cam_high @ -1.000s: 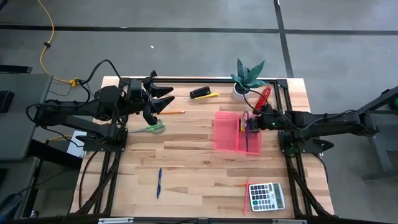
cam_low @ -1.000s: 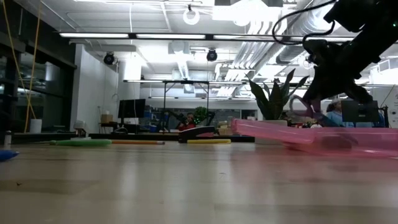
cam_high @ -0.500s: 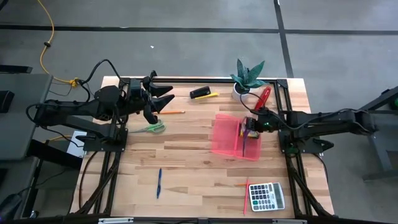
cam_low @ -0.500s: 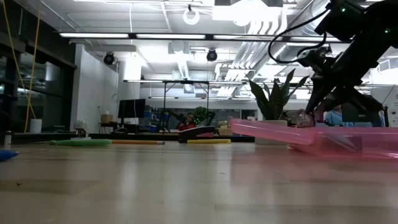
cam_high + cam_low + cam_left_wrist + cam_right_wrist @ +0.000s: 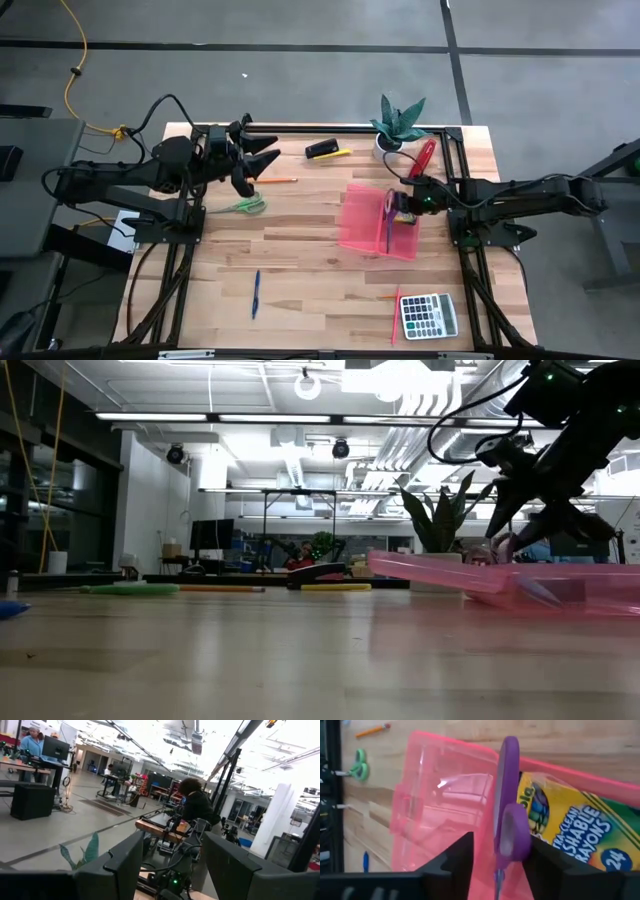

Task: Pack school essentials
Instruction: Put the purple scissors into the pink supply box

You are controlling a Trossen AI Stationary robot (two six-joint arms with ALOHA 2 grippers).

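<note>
The step in hand looks like letting the purple-handled scissors (image 5: 507,815) go into the pink tray (image 5: 362,218); in the right wrist view they stand on edge between the right gripper's (image 5: 404,205) two dark fingers (image 5: 454,857), which are spread with a gap on the left side of the handles only, the right-hand finger being up against them, so the pincer is open and no longer pinching them; whether the scissors rest fully on the tray floor I cannot tell. Beside them in the tray lies the crayon box (image 5: 570,827), touching or nearly touching the handles.

To finish well, the right arm should draw straight back and up from the tray, keeping the fingers wide so a pad does not catch a handle loop and drag the scissors over the wall; the tray is light and could slide if nudged.

Left of the tray lie the green-handled scissors (image 5: 248,206) and an orange pencil (image 5: 279,180); below the tray to its left, the blue pen (image 5: 256,293); below it, a red pencil (image 5: 396,318) beside the calculator (image 5: 429,315).

The left gripper (image 5: 258,160) waits well to the tray's left with its jaws wide and empty.
</note>
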